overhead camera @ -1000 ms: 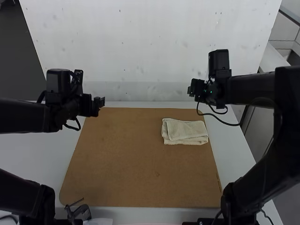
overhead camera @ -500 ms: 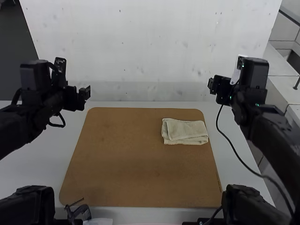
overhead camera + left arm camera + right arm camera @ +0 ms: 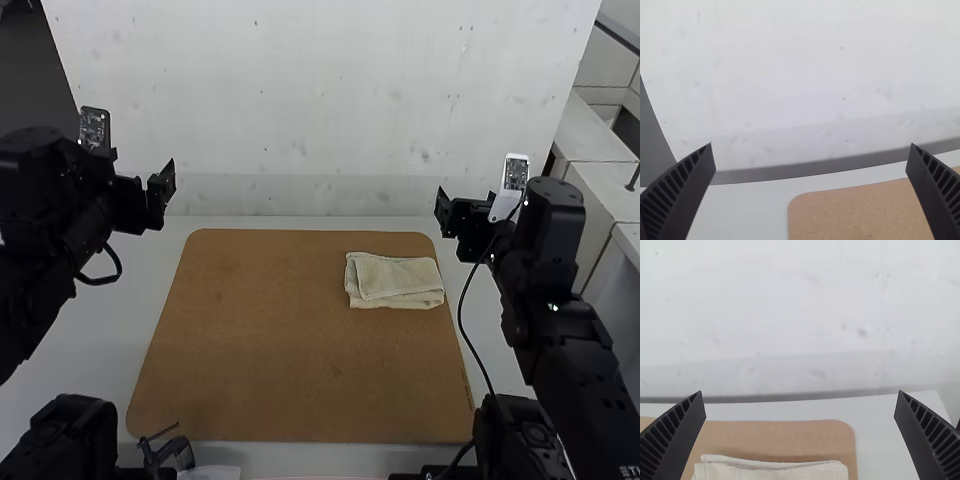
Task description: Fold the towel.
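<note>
The cream towel (image 3: pixel 395 280) lies folded into a small layered rectangle on the right part of the brown board, its upper layer slightly askew. Part of the towel (image 3: pixel 775 471) also shows in the right wrist view. My left gripper (image 3: pixel 162 195) is raised off the board's far left corner, away from the towel; in its wrist view the left gripper (image 3: pixel 811 192) is wide open and holds nothing. My right gripper (image 3: pixel 443 213) hangs above the far right corner, beyond the towel and not touching it; in its wrist view the right gripper (image 3: pixel 798 435) stands wide open and bare.
The brown board (image 3: pixel 270 340) covers the middle of the white table (image 3: pixel 300 224). A pale upright panel (image 3: pixel 320 100) rises behind the far edge. A small dark tool (image 3: pixel 168 452) sits by the near left corner of the board.
Both arms have drawn back outward: the left gripper moved left, and the right gripper moved right with its arm swinging toward the near side. The towel lies unchanged.
</note>
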